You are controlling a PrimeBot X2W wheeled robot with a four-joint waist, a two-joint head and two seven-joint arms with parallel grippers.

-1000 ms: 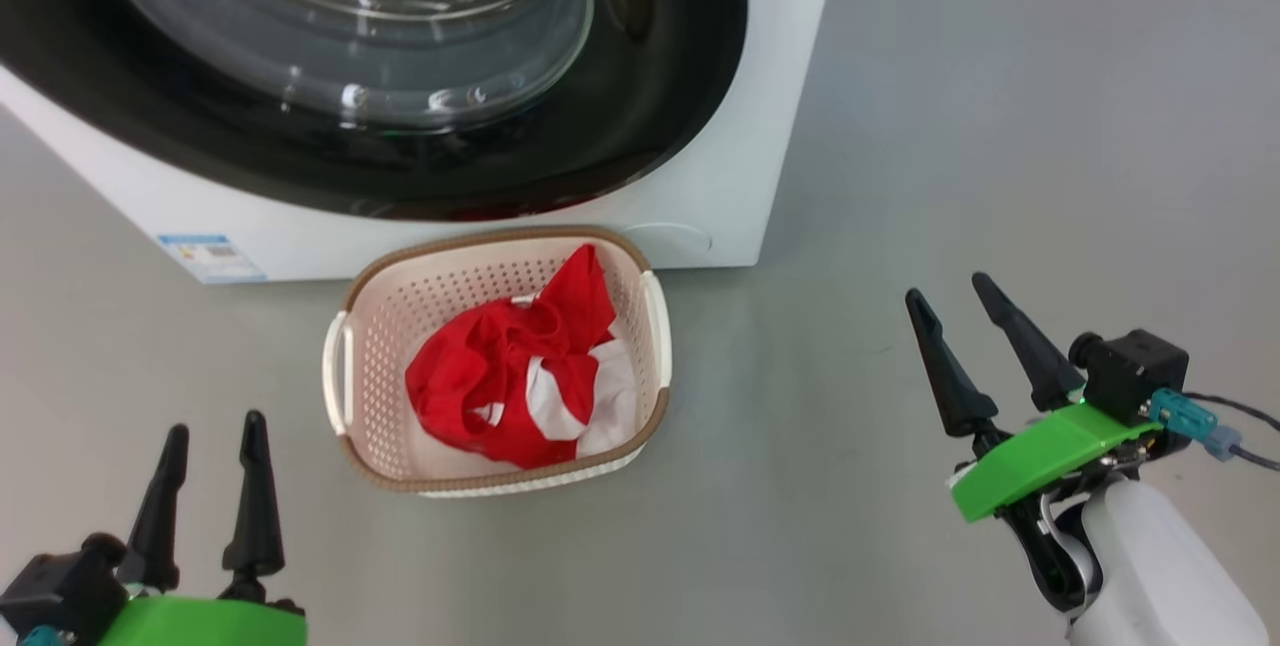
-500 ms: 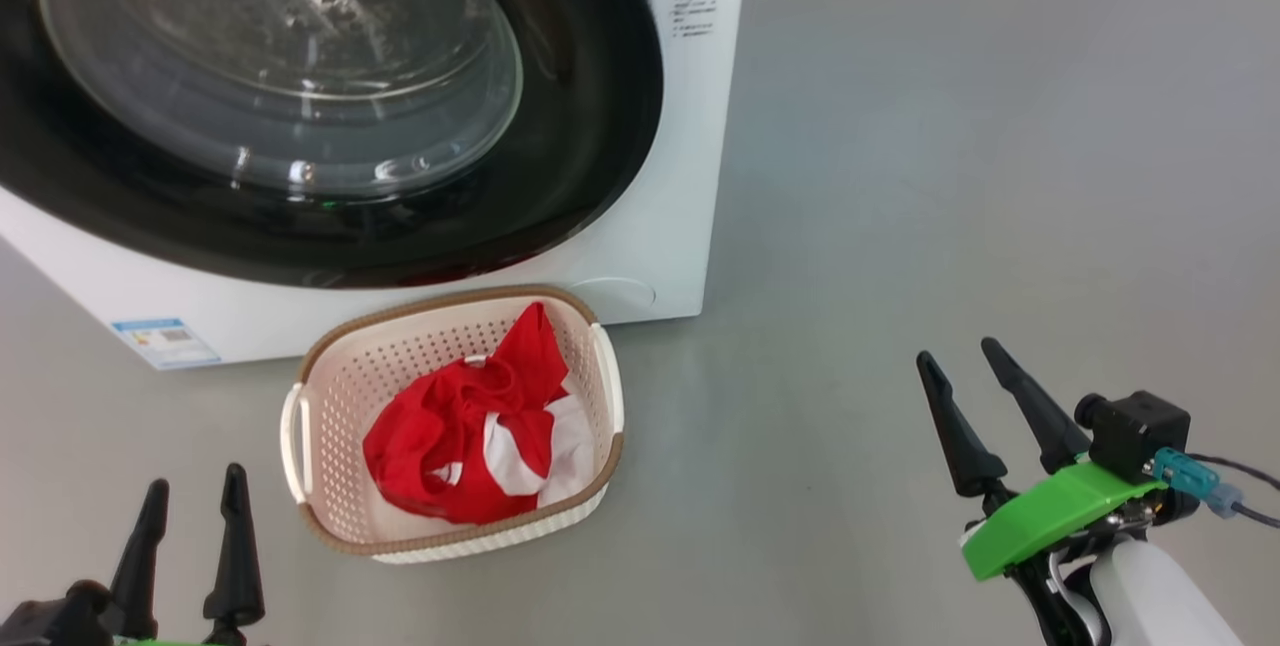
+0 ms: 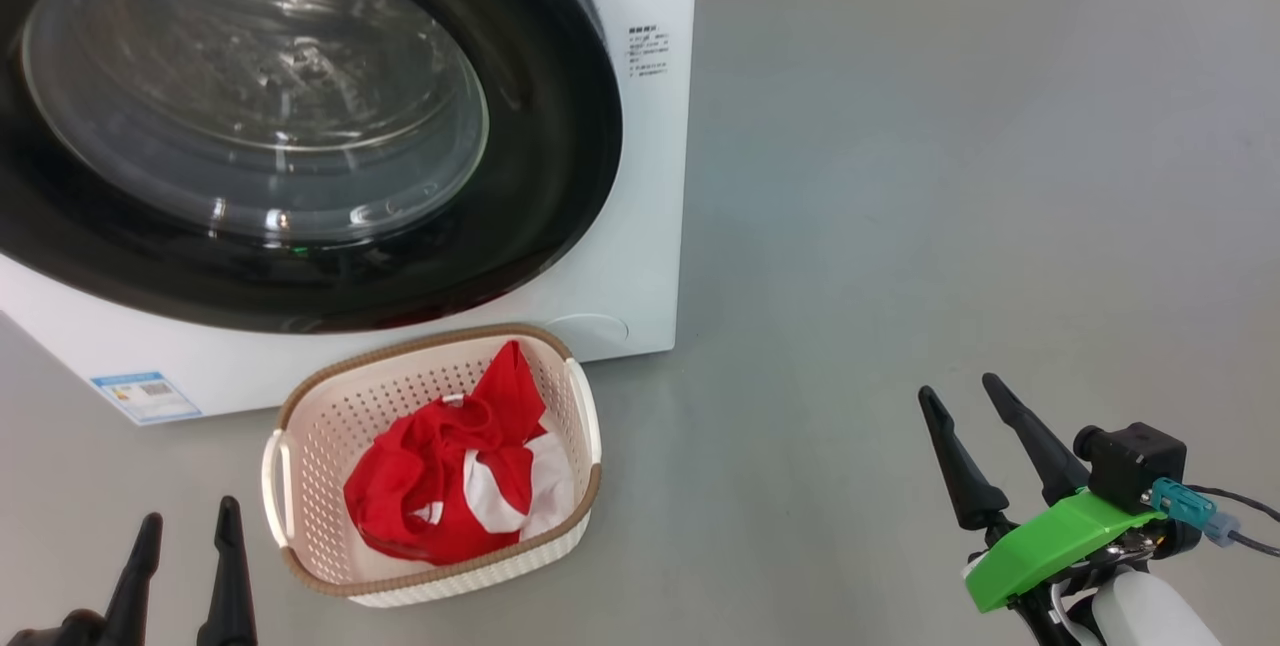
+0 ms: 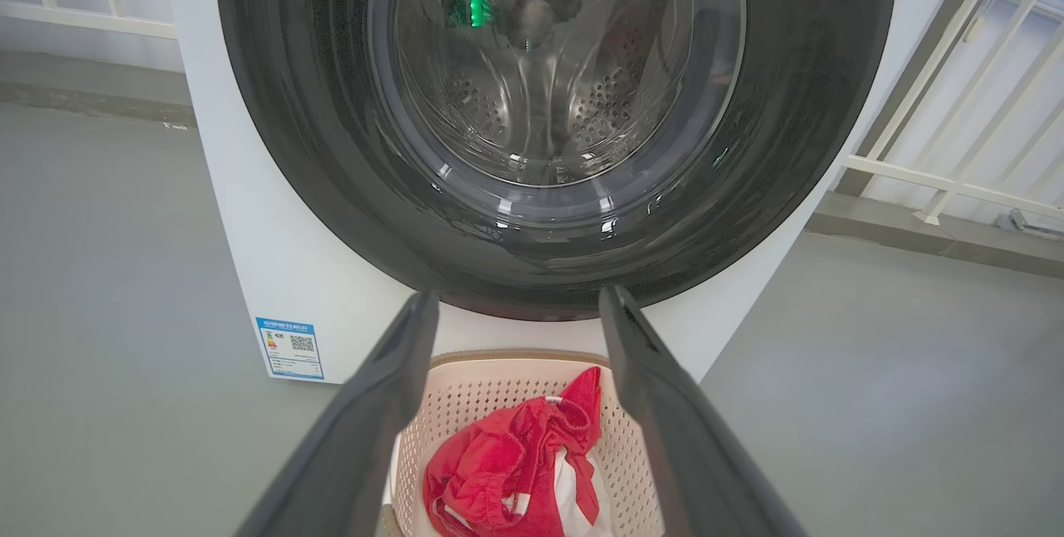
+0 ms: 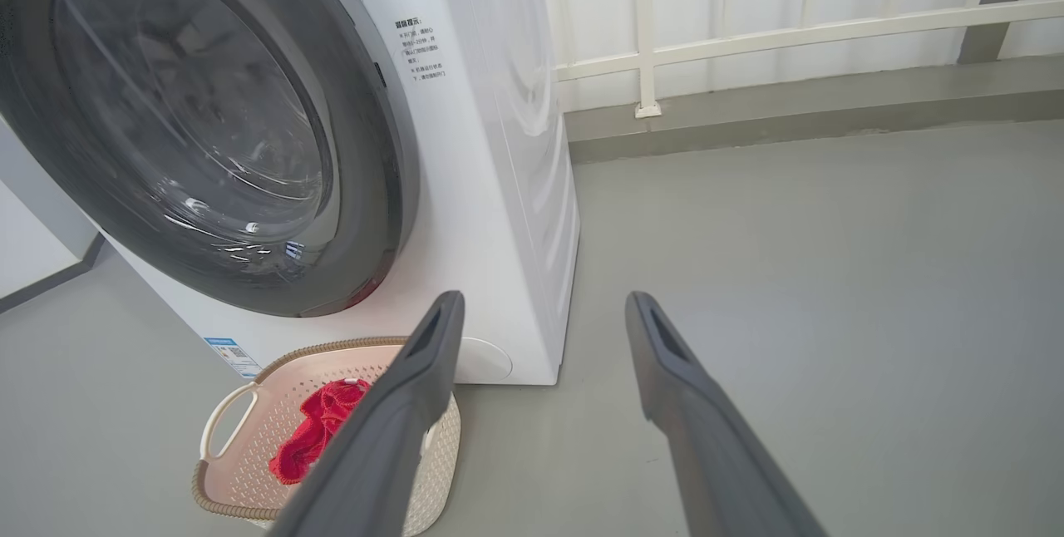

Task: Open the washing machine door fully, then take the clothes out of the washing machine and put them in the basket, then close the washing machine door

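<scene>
Camera shifted; cropped left pincer (image 3: pixel 190 511), door (image 3: pixel 565 136) seemingly shut.

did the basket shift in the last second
No. The basket keeps its place before the washing machine and its blue label; the camera shifted.

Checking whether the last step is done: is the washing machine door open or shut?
Shut. The door lies flat against the washing machine in all three views, its black rim showing no gap.

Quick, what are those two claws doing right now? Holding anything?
Left gripper: open, holding nothing.
Right gripper: open, holding nothing.
</scene>
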